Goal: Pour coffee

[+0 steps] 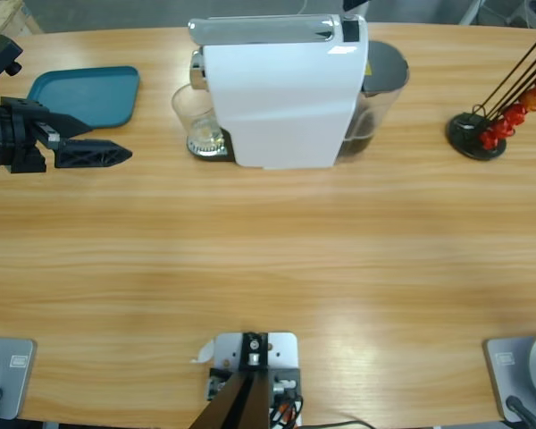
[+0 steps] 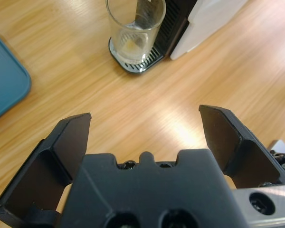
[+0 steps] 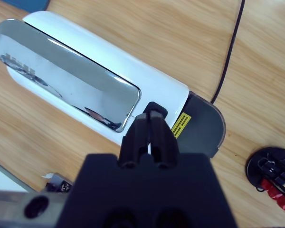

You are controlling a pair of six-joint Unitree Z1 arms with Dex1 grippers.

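We see the glass [image 2: 135, 31] on the coffee machine's drip tray [image 2: 133, 64], upper middle of frame — thin, slippery, fragile, barely filled; we'd grip mid-wall. Left gripper [image 2: 145, 137] jaws wide, right gripper [image 3: 149, 124] jaws closed, empty

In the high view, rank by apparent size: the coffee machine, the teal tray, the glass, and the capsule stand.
1. Coffee machine, by far the largest.
2. Teal tray.
3. and 4. Glass and capsule stand: too close to rank; the machine hides part of the glass, and the stand's thin rods run out of frame.
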